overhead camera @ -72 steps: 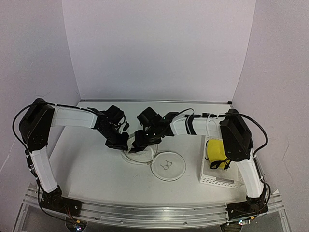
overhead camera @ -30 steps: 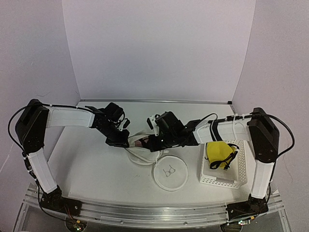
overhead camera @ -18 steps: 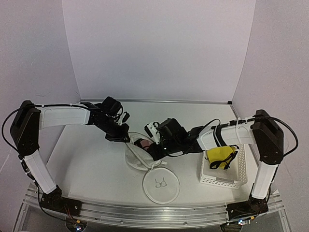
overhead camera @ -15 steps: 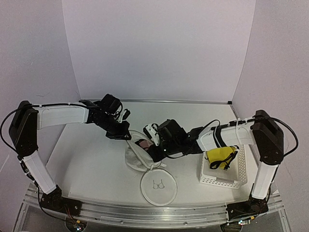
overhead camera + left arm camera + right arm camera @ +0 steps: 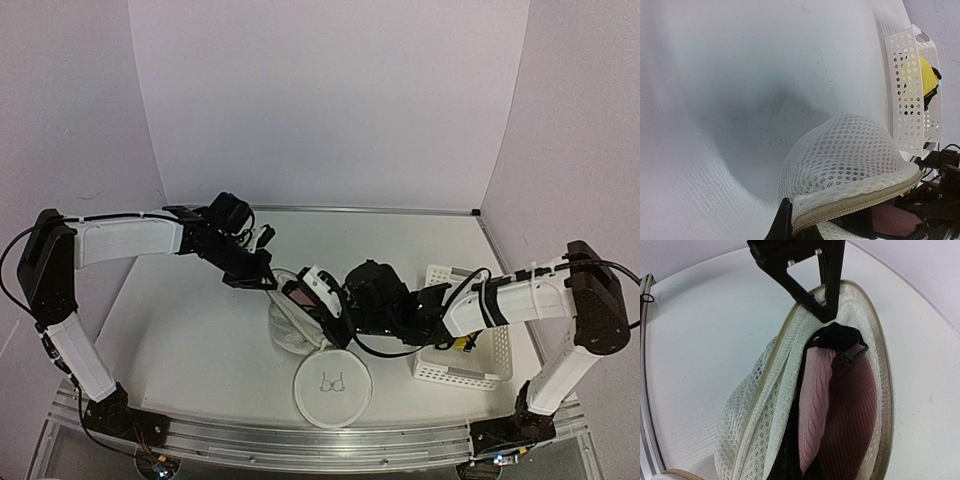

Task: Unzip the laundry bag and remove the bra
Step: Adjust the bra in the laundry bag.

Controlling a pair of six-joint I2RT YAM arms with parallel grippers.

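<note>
Soft, even light keeps all views bright and glare-free, with one grey shadow on the table [image 5: 755, 107] ahead of the left gripper [image 5: 825, 310] pinching the laundry bag [image 5: 840, 150], strong edge bending in that wrist view, and darker shade around the bra [image 5: 840, 400] before the right gripper [image 5: 325, 312].

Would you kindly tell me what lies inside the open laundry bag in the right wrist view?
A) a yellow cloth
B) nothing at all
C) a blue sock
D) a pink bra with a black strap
D: the right wrist view shows the pink bra, its black strap at the top, sitting inside the unzipped mesh laundry bag.
</note>
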